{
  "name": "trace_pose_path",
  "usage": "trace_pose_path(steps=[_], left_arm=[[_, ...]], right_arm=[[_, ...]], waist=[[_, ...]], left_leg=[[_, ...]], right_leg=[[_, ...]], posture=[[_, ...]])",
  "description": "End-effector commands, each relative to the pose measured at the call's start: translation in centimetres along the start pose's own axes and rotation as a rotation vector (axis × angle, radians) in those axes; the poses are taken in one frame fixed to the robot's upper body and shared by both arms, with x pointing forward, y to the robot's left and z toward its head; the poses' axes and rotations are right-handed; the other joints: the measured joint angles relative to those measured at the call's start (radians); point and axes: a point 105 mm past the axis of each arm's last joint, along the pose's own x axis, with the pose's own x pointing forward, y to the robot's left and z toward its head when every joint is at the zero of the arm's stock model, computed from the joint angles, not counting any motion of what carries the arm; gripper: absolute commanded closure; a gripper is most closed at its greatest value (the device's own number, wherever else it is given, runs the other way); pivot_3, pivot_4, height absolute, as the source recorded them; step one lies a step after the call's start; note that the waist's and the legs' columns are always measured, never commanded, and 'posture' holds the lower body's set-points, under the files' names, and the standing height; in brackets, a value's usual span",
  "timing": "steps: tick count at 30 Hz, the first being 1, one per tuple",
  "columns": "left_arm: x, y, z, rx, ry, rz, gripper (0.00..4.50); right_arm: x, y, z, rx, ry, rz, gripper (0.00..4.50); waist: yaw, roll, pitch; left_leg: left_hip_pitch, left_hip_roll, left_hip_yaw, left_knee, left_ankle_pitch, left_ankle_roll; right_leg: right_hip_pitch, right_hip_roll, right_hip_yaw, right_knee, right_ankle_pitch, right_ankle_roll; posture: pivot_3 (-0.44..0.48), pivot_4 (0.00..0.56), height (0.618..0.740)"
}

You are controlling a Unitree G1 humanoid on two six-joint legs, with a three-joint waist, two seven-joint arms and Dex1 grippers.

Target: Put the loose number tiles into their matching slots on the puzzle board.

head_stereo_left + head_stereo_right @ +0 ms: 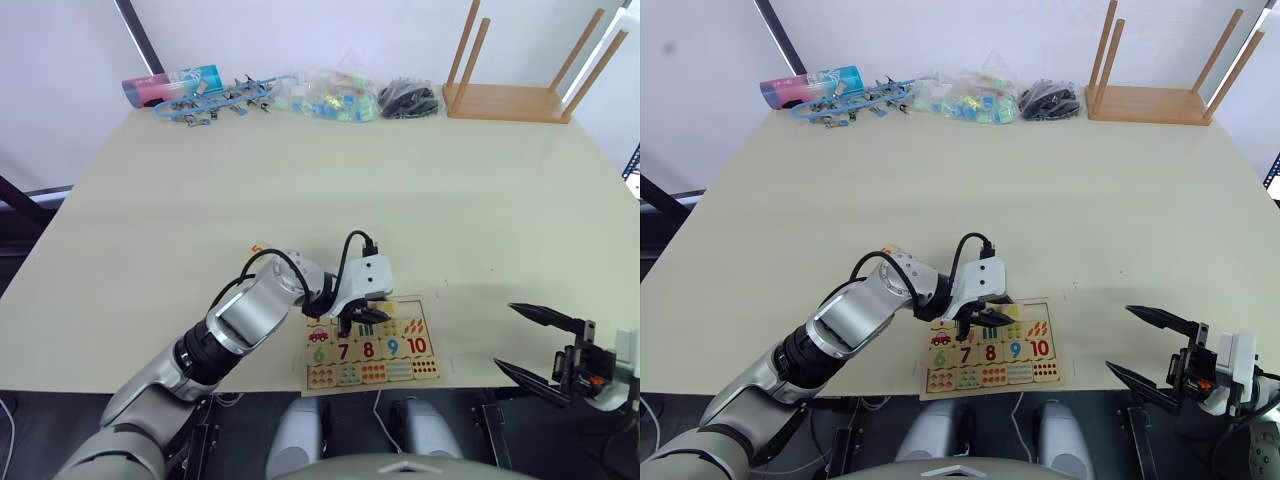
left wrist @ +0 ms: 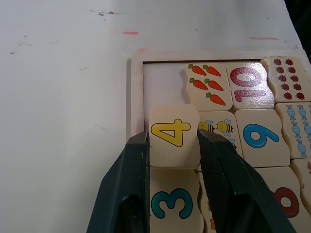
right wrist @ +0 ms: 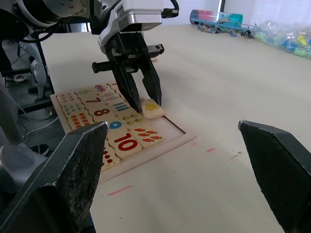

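Pale-wood puzzle board (image 1: 432, 372) at near desk (image 1: 300, 180) edge. My left claw (image 2: 170, 145) over its first row, pinching yellow 4 tile (image 2: 173, 136), tilted, not yet seated. 3 tile (image 2: 173, 206) beside it looks slotted; end slot (image 2: 163, 87) next to carrots bare. Judgement: task mostly done, 4 and 5 left. My right claw (image 1: 527, 345) off board, spread wide, empty.

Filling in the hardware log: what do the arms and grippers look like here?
Left arm: silver-grey rounded shells, black joints, looped black cables, white wrist block. Left gripper: two tapered black fingers. Right gripper: two thin pointed black fingers on a black bracket with a white module and small orange detail.
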Motion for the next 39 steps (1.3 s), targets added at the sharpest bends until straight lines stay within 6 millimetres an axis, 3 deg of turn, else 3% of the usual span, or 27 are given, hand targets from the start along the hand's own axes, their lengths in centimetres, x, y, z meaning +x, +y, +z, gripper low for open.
trace_pose_path(steps=[1,16,23,24,39], left_arm=[[-0.1,-0.1,0.9,0.044,-0.013,0.002,3.54],[0.0,0.2,0.8,0.042,-0.014,0.019,3.54],[0.0,0.3,0.8,0.049,-0.016,0.028,0.19],[0.0,0.3,0.9,0.053,-0.018,0.036,0.04],[-1.3,1.7,1.1,0.052,-0.070,0.013,0.04]], right_arm=[[-0.1,-0.1,0.6,-0.035,-0.005,-0.004,0.00],[-0.2,-0.1,0.5,-0.041,-0.001,-0.010,0.00],[-0.2,-0.2,0.5,-0.039,0.001,-0.009,0.00],[-0.2,-0.2,0.5,-0.039,0.001,-0.009,0.00],[-0.3,-0.1,0.4,-0.033,0.001,-0.014,0.00]], waist=[[0.000,0.000,0.000],[0.000,0.000,0.000],[0.000,0.000,0.000],[0.000,0.000,0.000],[0.000,0.000,0.000]], left_leg=[[0.000,0.000,0.000,0.000,0.000,0.000],[0.000,0.000,0.000,0.000,0.000,0.000],[0.000,0.000,0.000,0.000,0.000,0.000],[0.000,0.000,0.000,0.000,0.000,0.000],[0.000,0.000,0.000,0.000,0.000,0.000]], right_leg=[[0.000,0.000,0.000,0.000,0.000,0.000],[0.000,0.000,0.000,0.000,0.000,0.000],[0.000,0.000,0.000,0.000,0.000,0.000],[0.000,0.000,0.000,0.000,0.000,0.000],[0.000,0.000,0.000,0.000,0.000,0.000]], posture=[[0.000,0.150,0.737],[0.000,0.150,0.737],[0.000,0.150,0.737],[0.000,0.150,0.737],[0.000,0.150,0.737]])
